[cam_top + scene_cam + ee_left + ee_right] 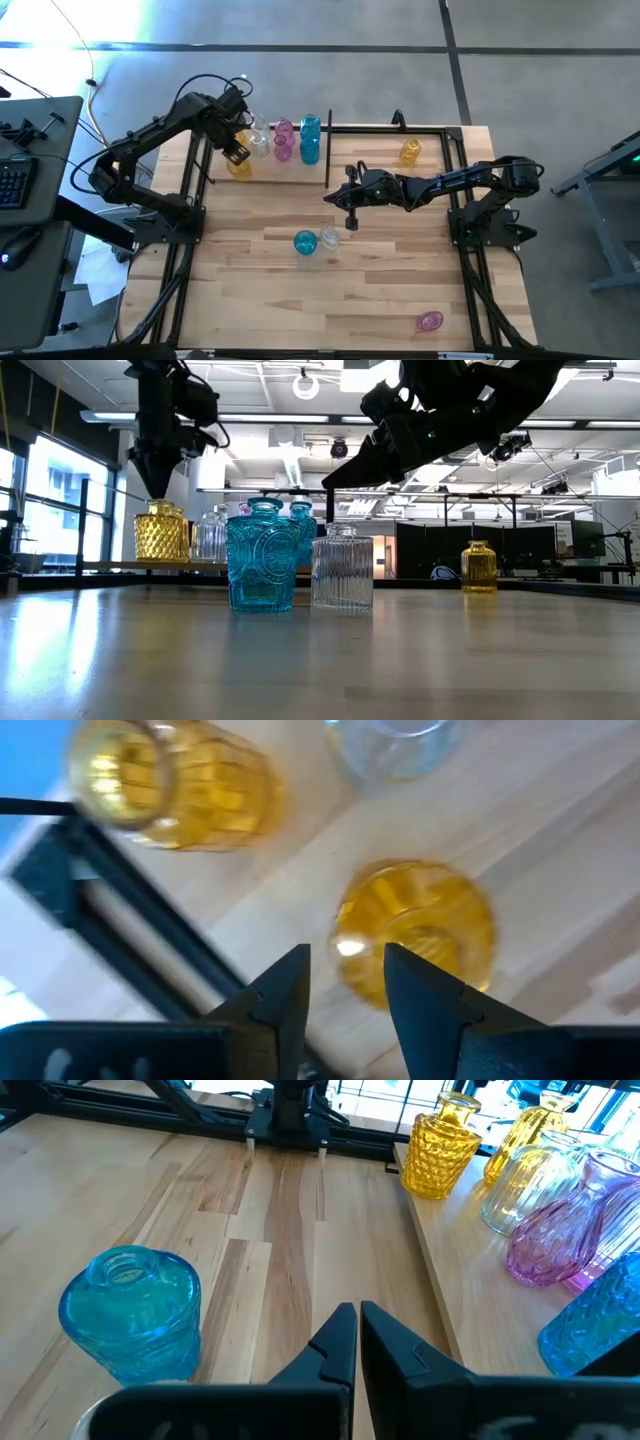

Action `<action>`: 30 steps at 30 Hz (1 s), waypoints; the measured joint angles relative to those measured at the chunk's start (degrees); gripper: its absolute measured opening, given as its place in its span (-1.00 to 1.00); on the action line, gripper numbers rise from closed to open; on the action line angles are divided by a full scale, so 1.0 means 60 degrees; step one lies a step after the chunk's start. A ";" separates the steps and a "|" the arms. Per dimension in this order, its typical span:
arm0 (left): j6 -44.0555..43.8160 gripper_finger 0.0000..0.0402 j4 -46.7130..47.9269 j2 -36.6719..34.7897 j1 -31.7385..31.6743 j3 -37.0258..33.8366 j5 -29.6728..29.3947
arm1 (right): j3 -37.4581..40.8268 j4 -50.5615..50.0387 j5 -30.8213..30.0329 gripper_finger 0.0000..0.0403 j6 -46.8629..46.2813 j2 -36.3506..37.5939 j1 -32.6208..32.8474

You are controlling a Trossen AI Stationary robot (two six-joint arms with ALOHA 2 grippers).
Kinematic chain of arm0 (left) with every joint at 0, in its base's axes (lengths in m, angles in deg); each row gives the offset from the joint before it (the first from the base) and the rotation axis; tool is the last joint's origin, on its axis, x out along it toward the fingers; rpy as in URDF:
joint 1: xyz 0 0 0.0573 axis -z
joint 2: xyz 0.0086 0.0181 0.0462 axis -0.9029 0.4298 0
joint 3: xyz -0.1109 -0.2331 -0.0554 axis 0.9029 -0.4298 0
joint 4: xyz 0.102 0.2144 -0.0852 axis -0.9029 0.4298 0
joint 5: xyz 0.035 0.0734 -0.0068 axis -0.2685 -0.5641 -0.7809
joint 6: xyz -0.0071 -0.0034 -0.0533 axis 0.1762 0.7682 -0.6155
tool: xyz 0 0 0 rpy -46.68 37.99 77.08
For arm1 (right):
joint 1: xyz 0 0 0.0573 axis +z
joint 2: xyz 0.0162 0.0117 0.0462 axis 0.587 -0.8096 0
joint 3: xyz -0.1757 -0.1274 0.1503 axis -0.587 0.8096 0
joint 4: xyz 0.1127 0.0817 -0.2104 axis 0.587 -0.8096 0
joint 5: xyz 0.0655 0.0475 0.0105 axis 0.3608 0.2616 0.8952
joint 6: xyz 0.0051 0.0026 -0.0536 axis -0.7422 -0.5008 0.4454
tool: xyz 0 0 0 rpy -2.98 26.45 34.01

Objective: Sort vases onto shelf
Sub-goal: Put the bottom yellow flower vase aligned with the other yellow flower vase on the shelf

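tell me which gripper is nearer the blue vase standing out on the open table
Right. The right gripper hangs just beyond the blue vase, while the left gripper is far off over the shelf, above a yellow vase.

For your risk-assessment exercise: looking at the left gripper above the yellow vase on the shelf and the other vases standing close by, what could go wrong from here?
1. The left gripper hangs right over a yellow vase, fingers apart; leaving crookedly could tip it.
2. The shelf row is crowded: a second yellow vase and a clear vase stand close, so a knock may spread.
3. The right gripper, shut, hovers near the teal vase; descending shut might topple it.
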 joint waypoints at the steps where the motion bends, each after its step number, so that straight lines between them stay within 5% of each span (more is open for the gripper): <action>1: 0.0142 -0.39 0.0122 0.0000 -0.0001 0.0096 -0.0240 | 0.0000 0.0000 0.0000 -1.00 0.0000 0.0000 0.0000; 4: 0.0360 -0.41 0.0432 -0.0092 0.0049 0.0496 -0.0664 | 0.0000 0.0000 -0.0002 -1.00 0.0000 0.0000 0.0000; 9: 0.0243 -0.64 0.0192 -0.1047 0.0885 0.0533 0.0350 | 0.0000 -0.0030 -0.0003 -1.00 -0.0025 0.0000 0.0000; 16: -0.1894 -0.98 -0.1590 -0.2403 0.3361 -0.1375 0.0532 | 0.0000 -0.0255 -0.0003 -1.00 -0.0102 0.0000 0.0000; 23: -0.4243 -1.00 -0.4213 -0.2815 0.4660 -0.4013 -0.1000 | 0.0000 -0.0329 -0.0003 -1.00 -0.0106 0.0000 0.0000; 30: -0.4875 -1.00 -0.4526 -0.2871 0.4954 -0.4701 -0.2053 | 0.0000 -0.0437 -0.0003 -1.00 -0.0106 0.0000 -0.0001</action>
